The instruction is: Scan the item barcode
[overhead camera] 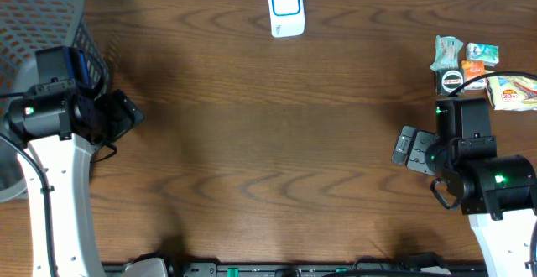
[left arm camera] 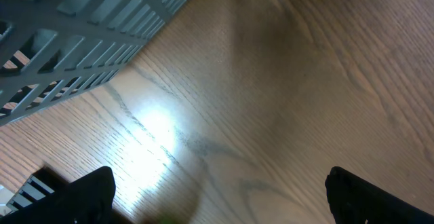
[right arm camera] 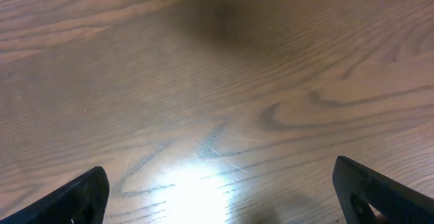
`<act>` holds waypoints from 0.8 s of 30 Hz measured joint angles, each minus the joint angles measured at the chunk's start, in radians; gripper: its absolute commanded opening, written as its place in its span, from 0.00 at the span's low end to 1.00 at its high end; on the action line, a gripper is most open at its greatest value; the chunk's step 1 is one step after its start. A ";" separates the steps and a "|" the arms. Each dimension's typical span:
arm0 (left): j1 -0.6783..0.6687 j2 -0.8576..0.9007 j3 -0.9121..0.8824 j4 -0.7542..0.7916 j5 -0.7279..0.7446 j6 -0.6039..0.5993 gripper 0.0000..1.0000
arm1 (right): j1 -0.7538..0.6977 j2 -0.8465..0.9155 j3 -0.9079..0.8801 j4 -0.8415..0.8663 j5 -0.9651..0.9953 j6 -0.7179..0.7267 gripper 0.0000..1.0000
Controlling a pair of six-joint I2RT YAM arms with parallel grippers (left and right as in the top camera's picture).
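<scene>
The white scanner (overhead camera: pixel 286 8) with a blue-framed window stands at the table's far edge, centre. A heap of small packaged items (overhead camera: pixel 470 63) lies at the far right; I cannot make out any barcode. My right gripper (overhead camera: pixel 407 149) hovers just in front of and left of that heap, open, and in the right wrist view the right gripper (right arm camera: pixel 220 193) has only bare wood between its jaws. My left gripper (overhead camera: pixel 126 113) sits at the left beside the basket, open and empty. In the left wrist view the left gripper (left arm camera: pixel 217 193) also spans bare wood.
A grey slatted basket (overhead camera: pixel 42 17) fills the far left corner, and its wall (left arm camera: pixel 81 27) shows close above the left fingers. A yellow and red snack bag (overhead camera: pixel 513 92) lies at the right edge. The wooden table (overhead camera: pixel 268 143) spreads between the two arms.
</scene>
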 measured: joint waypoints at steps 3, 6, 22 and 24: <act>0.000 0.000 0.000 0.000 0.000 0.000 0.98 | -0.020 -0.009 0.000 0.000 0.003 -0.004 0.99; 0.000 0.000 0.000 0.000 0.000 0.000 0.97 | -0.060 -0.045 -0.002 0.007 0.010 -0.015 0.99; 0.000 0.000 0.000 0.000 0.000 0.000 0.98 | -0.112 -0.540 -0.371 0.342 -0.091 -0.121 0.99; 0.000 0.000 0.000 0.000 0.000 0.000 0.98 | -0.112 -0.562 -0.427 0.400 -0.119 -0.153 0.99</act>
